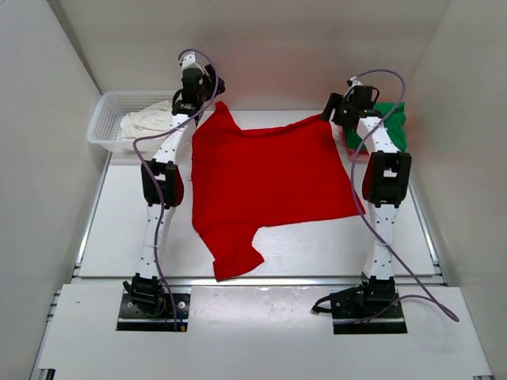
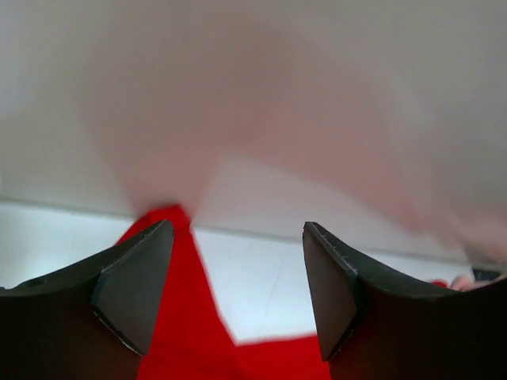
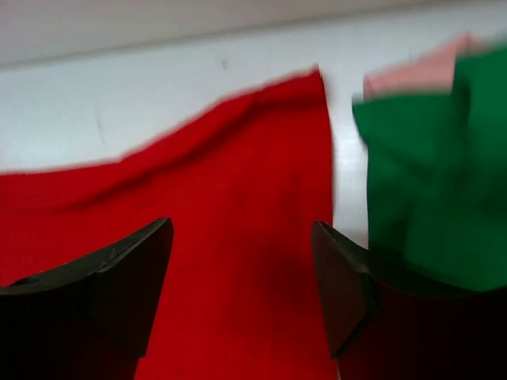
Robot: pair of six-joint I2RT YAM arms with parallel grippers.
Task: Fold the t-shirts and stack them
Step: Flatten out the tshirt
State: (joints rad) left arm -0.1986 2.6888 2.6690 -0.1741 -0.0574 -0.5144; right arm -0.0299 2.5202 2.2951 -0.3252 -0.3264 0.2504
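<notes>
The red t-shirt (image 1: 265, 182) lies spread on the white table (image 1: 333, 245) (white walls (image 1: 269, 47) around). Left gripper (image 2: 238, 273) and right gripper (image 3: 242, 273), near its far corners, gape wide, holding nothing.

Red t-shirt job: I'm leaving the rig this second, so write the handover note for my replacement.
Left pincer: open, above the far left corner of the red t-shirt. Right pincer: open, above its far right corner. It lies spread on the table, unfolded. Green t-shirt, apparently folded, sits far right with a salmon-pink one showing at its edge. Off-white shirt is in the basket. Left: fold the red, stack it, then the basket shirt.
</notes>
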